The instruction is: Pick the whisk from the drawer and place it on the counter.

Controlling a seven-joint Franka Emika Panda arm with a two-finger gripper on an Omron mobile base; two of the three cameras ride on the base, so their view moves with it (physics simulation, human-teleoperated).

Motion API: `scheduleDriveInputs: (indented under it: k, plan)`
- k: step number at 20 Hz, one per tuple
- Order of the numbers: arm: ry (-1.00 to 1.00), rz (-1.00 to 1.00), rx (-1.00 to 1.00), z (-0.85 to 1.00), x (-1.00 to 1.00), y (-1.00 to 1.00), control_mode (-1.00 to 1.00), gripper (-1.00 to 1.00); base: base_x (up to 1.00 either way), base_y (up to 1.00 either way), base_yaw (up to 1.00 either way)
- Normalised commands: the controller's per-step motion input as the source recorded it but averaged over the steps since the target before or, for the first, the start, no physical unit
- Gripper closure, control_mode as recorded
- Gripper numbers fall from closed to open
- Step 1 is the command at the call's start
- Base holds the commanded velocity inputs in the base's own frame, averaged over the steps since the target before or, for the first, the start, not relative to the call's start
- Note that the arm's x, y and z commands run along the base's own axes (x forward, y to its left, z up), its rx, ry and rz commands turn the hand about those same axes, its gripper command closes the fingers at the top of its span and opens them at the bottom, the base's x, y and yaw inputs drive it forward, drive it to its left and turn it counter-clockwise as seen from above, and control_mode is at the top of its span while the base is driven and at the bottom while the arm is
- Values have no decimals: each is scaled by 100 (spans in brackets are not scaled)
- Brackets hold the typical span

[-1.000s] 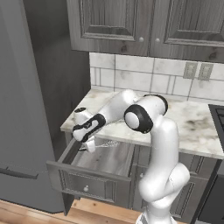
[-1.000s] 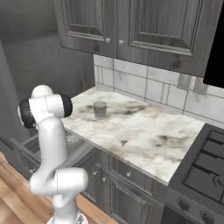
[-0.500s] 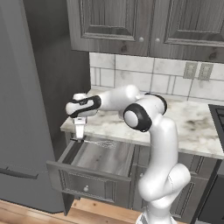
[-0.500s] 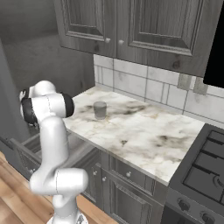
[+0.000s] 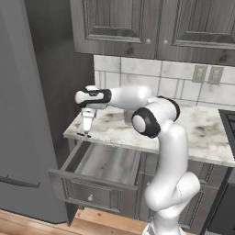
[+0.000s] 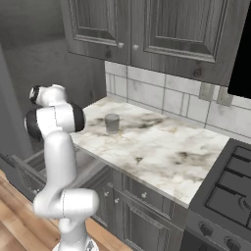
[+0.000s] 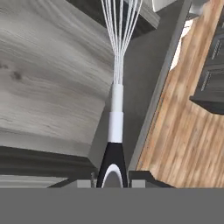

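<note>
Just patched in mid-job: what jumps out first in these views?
The gripper hangs above the open drawer at the counter's left end, shut on the whisk by its dark handle, wire head pointing away. A short grey cup stands alone on the marble.

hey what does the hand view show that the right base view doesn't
Hand view: the whisk close up, its dark handle clamped between the shut gripper, wire head pointing away, with wood floor along the right.

Right base view: the marble counter with a grey cup standing on it, the tiled backsplash, upper cabinets and the stovetop at right.

Both: the open drawer, seen from above in the hand view and partly behind the arm in the right base view.
</note>
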Motion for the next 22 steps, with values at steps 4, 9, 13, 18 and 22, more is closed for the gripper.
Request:
scheduleDriveInputs:
  k: [4,9,13,18,22]
  plan:
    - [-22,6,-37,39,-23,-14,-100,100,0,0,0]
    - [-25,8,-39,34,-30,-47,-100,100,0,0,0]
    - [-14,1,-16,19,-7,-85,-100,100,0,0,0]
    - [-11,0,1,4,0,-95,-100,100,0,0,0]
    - [-8,0,0,0,0,-96,-100,100,0,0,0]
